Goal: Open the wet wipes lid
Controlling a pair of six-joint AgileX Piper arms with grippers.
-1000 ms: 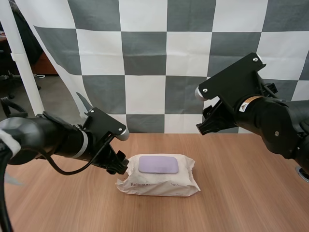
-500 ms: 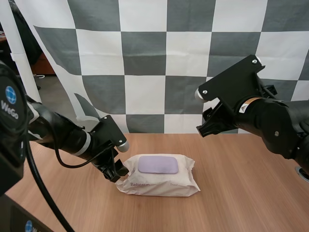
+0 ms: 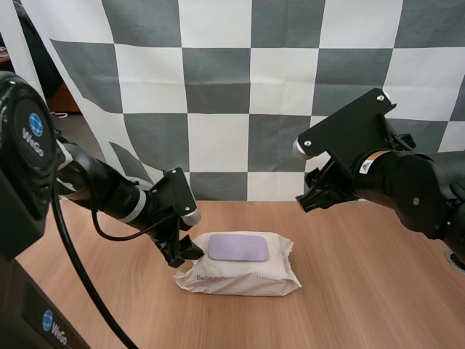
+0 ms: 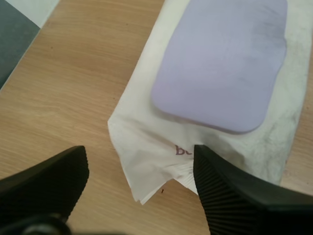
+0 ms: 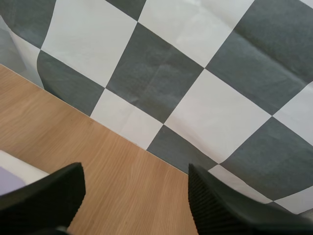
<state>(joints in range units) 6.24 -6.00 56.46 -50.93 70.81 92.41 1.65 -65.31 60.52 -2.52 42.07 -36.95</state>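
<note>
Soft white pack of wet wipes (image 3: 243, 280), wrapper crinkled. Lies flat near the middle of the tabletop (image 3: 363, 291), a little closer to the far edge than the near one, long sides roughly parallel to the far edge. Carries a pale purple lid (image 3: 238, 248) on the upward face, a rounded rectangle, shut and flush. Shows reddish lettering along the near side. Ends at the left in a creased flap resting on the wood.

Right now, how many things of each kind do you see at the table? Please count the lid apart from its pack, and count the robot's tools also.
Pack of wet wipes: 1
Purple lid, lying flat on the pack: 1
Tools: 2, the left tool at the pack's left end and the right tool raised in the air, both open
Total: 4
</note>
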